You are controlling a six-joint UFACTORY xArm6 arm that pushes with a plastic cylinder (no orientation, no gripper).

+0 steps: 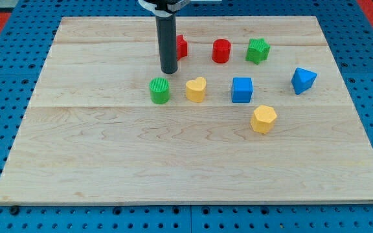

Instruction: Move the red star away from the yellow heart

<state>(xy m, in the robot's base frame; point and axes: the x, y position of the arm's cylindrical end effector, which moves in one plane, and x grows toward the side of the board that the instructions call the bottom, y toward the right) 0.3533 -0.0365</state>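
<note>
So my tip [168, 71] sits just at the view's left-bottom of the red star [181, 46], which is half hidden behind the rod, near the counter's [109, 162] top. The yellow heart [196, 89] lies below-right. No jaws on this end effector, nothing gripped.

A wooden board [109, 162] is seen. My tip [168, 72] is set down just above the green cylinder [160, 90]. The red star [180, 46] is partly hidden behind the rod. The yellow heart [196, 89] is placed beside the green cylinder, with the blue cube [241, 89] to its right.
</note>
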